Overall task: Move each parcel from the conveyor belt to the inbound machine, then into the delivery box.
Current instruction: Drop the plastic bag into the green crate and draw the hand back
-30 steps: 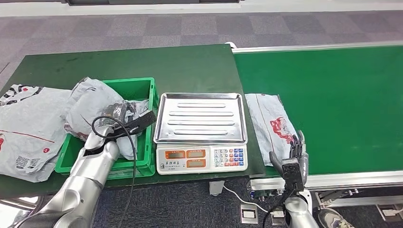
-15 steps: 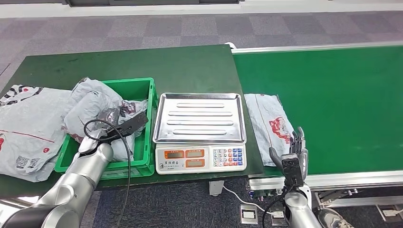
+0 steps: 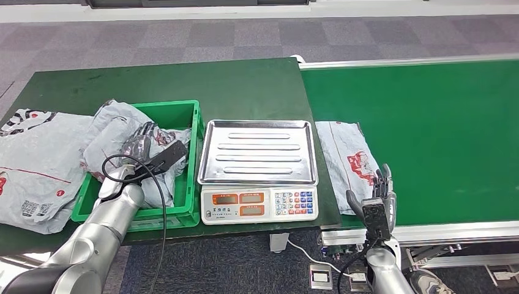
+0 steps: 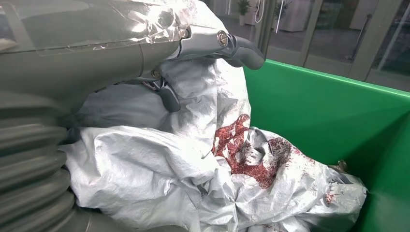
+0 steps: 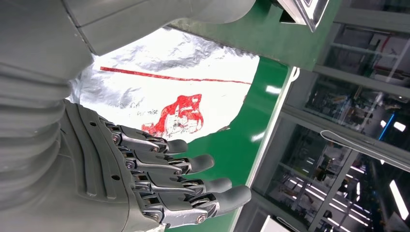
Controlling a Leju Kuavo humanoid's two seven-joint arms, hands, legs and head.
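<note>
The next parcel [image 3: 346, 159], a flat grey mailer with a red print, lies at the near end of the conveyor belt [image 3: 440, 135], just beside the inbound machine [image 3: 257, 168] and touching nothing but the belt; its long axis runs from the robot outward, along the scale's side edge and across the belt's length, and its far end is the squarer one; in the right wrist view the red print [image 5: 175, 115] is seen beyond the fingers. No shift of this parcel is found across the last second. What has changed is on the other side: the left hand [image 3: 142, 147], which was closed a second ago, has been opened over the crumpled parcels [image 3: 125, 138] in the delivery box [image 3: 183, 113]; in the left wrist view its thumb [image 4: 239, 46] is seen lifted off the grey wrapping [image 4: 159, 179], so the fingers are judged apart with nothing held. From this it is judged that the last drop into the box is finished and the belt parcel is next. The right hand [image 3: 378, 196] is held upright at the belt's near edge, just beside the parcel's near end; its fingers [image 5: 193, 164] are spread and nothing is gripped. Another parcel [image 3: 37, 165] lies on the table [image 3: 183, 79], left of the box.
</note>
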